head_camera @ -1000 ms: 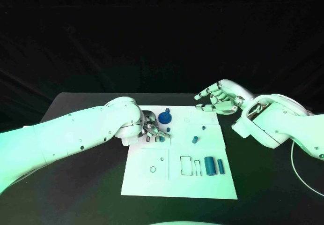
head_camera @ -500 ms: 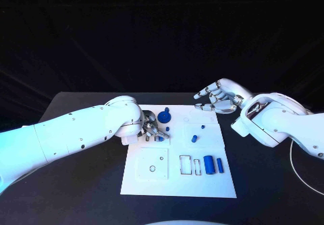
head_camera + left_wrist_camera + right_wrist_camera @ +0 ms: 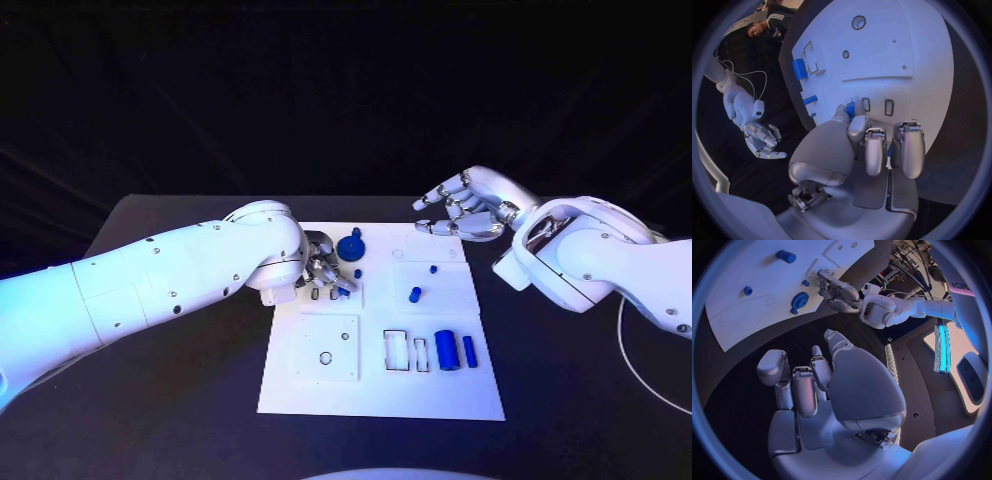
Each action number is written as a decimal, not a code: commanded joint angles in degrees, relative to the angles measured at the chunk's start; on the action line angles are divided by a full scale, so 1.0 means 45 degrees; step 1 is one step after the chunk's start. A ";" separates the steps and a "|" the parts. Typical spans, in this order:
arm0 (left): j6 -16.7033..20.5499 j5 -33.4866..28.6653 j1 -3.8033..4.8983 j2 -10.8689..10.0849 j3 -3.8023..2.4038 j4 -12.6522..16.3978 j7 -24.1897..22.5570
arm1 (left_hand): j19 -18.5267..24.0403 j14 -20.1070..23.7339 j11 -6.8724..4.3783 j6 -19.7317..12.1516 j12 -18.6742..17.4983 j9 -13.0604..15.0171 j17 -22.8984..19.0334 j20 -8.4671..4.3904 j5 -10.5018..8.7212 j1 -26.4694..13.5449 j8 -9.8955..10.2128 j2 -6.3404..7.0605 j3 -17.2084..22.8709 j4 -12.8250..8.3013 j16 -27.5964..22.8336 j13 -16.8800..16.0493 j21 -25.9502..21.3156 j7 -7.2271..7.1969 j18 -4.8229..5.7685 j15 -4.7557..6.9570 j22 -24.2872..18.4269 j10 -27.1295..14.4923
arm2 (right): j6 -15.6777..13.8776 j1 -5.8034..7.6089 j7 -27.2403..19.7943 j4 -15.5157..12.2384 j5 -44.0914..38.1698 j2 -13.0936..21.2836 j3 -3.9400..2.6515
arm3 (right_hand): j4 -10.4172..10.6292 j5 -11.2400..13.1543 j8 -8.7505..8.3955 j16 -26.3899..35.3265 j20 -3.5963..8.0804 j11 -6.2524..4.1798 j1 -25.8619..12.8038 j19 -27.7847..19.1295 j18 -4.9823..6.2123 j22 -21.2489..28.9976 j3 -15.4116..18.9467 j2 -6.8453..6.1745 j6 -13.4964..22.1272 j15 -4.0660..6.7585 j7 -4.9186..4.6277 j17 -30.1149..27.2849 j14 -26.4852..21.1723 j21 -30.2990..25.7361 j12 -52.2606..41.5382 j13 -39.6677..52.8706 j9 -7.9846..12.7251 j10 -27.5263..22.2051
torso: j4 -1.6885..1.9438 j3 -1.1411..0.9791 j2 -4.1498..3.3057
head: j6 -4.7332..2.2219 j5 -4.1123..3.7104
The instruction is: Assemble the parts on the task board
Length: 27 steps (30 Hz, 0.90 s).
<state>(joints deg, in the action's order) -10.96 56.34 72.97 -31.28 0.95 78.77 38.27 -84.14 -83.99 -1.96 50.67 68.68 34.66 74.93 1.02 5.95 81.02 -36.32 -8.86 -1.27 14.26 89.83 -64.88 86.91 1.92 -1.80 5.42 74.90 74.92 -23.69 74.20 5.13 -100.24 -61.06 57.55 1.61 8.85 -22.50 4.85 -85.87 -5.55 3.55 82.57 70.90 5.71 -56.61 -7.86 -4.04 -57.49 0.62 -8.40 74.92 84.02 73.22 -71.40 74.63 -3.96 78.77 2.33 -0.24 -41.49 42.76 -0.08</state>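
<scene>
Black table, white board [image 3: 382, 400]: left hand [image 3: 323, 272] at board's far-left corner, fingers curled over a small blue part [image 3: 851, 108], grip unclear; right hand [image 3: 464, 208] open, hovering off far-right corner, farther away.

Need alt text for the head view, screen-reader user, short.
The robot's left hand is over the far left part of a white task board on a black table, fingers over a small blue part. The right hand hovers, fingers curled and holding nothing, past the board's far right corner. Other blue parts lie across the board, including two cylinders near its right edge.
</scene>
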 commanded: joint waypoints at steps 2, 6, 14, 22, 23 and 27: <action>0.0203 -0.0146 -0.0038 -0.0050 0.0031 0.0030 -0.0032 | -0.0707 -0.1337 0.0133 0.0085 -0.0016 0.0282 0.3349 0.0086 0.0094 -0.0649 0.0077 0.1289 0.4641 -0.1339 0.0038 -0.0109 -0.0038 0.0022 0.0113 -0.0015 0.2112 0.0070 | 0.0086 -0.0023 -0.0124 0.0015 -0.0160 -0.0029 0.0004 | -0.0031 -0.0103 0.0090 0.0004 0.0058 -0.0077 -0.0024 0.0053 0.0193 -0.0035 -0.0130 -0.0115 -0.0095 0.0068 0.0013 0.1848 0.0976 -0.0044 -0.0074 -0.0013 0.0009 0.0069 | 0.0008 -0.0007 0.0006 | 0.0017 0.0001; 0.0258 -0.0253 -0.0040 -0.0146 0.0031 0.0096 -0.0056 | -0.0705 -0.1337 0.0060 0.0223 0.0013 0.0801 0.3349 0.0060 0.0244 -0.2176 -0.0064 0.2749 0.8134 -0.1504 0.0038 -0.0188 -0.0066 0.0107 0.0101 -0.0110 0.2116 0.0226 | 0.0088 -0.0029 -0.0153 0.0028 -0.0159 -0.0044 0.0006 | -0.0035 -0.0109 0.0091 0.0004 0.0058 -0.0078 -0.0021 0.0054 0.0193 -0.0035 -0.0136 -0.0118 -0.0096 0.0069 0.0013 0.1849 0.0976 -0.0045 -0.0073 -0.0015 0.0009 0.0068 | 0.0010 -0.0009 0.0004 | 0.0014 0.0005; 0.0666 -0.0419 -0.0040 -0.0555 0.0029 0.0388 -0.0130 | -0.0736 -0.1337 0.0052 0.0248 0.0030 0.1113 0.3349 0.0077 0.0311 -0.2877 -0.0149 0.3009 0.9222 -0.1952 0.0038 -0.0241 -0.0040 0.0087 0.0117 -0.0093 0.2188 0.0309 | 0.0119 -0.0032 -0.0153 0.0046 -0.0158 -0.0058 0.0009 | -0.0050 -0.0139 0.0091 0.0011 0.0061 -0.0080 -0.0009 0.0050 0.0195 -0.0021 -0.0160 -0.0138 -0.0101 0.0072 0.0013 0.1839 0.0975 -0.0052 -0.0072 -0.0018 0.0009 0.0066 | 0.0027 -0.0024 0.0015 | 0.0018 0.0045; 0.0518 0.0186 -0.0042 -0.0735 0.0028 0.0467 -0.0142 | -0.0792 -0.1337 0.0031 0.0300 0.0073 0.1259 0.3349 0.0061 0.0597 -0.3163 -0.0183 0.3124 0.9617 -0.2250 0.0038 -0.0303 0.0026 0.0068 0.0143 -0.0074 0.2305 0.0388 | 0.0197 -0.0037 -0.0145 0.0103 -0.0134 -0.0135 0.0017 | -0.0050 -0.0152 0.0090 0.0015 0.0062 -0.0079 -0.0013 0.0047 0.0196 -0.0014 -0.0163 -0.0146 -0.0102 0.0073 0.0012 0.1832 0.0973 -0.0056 -0.0067 -0.0022 0.0010 0.0063 | 0.0001 -0.0009 0.0008 | -0.0048 0.0076; 0.0484 0.0261 -0.0044 -0.0723 0.0029 0.0447 -0.0142 | -0.0793 -0.1337 0.0030 0.0301 0.0070 0.1265 0.3349 0.0061 0.0606 -0.3173 -0.0182 0.3126 0.9633 -0.2262 0.0038 -0.0301 0.0026 0.0068 0.0143 -0.0074 0.2306 0.0388 | 0.0205 -0.0037 -0.0145 0.0107 -0.0132 -0.0144 0.0018 | -0.0050 -0.0152 0.0090 0.0015 0.0062 -0.0079 -0.0013 0.0047 0.0196 -0.0014 -0.0163 -0.0146 -0.0102 0.0073 0.0012 0.1832 0.0973 -0.0056 -0.0067 -0.0022 0.0010 0.0063 | 0.0003 -0.0016 0.0006 | -0.0036 0.0090; 0.0401 0.0650 -0.0058 -0.0600 0.0035 0.0328 -0.0139 | -0.0791 -0.1337 0.0030 0.0301 0.0059 0.1268 0.3349 0.0060 0.0612 -0.3179 -0.0182 0.3125 0.9645 -0.2270 0.0038 -0.0290 0.0024 0.0068 0.0142 -0.0073 0.2303 0.0382 | 0.0237 -0.0038 -0.0149 0.0115 -0.0125 -0.0176 0.0020 | -0.0050 -0.0152 0.0090 0.0015 0.0062 -0.0079 -0.0013 0.0047 0.0196 -0.0014 -0.0163 -0.0146 -0.0102 0.0073 0.0012 0.1832 0.0973 -0.0056 -0.0067 -0.0022 0.0010 0.0063 | 0.0009 -0.0013 0.0003 | -0.0051 0.0075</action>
<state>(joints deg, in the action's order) -8.77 56.83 72.76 -34.24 1.11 80.32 38.23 -84.12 -83.98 -1.94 51.91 68.90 40.29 74.91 1.04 8.37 67.27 -36.94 5.23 32.35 13.35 89.83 -66.26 86.90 2.44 -1.80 5.42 74.94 76.38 -23.49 74.08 4.91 -99.74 -61.10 56.85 1.69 8.77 -22.96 5.07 -85.87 -5.55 3.34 82.57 70.90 5.71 -56.71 -8.25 -4.04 -57.55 0.62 -8.34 74.90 84.02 73.22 -71.40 74.65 -3.95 78.98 2.39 -0.31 -41.43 42.58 0.26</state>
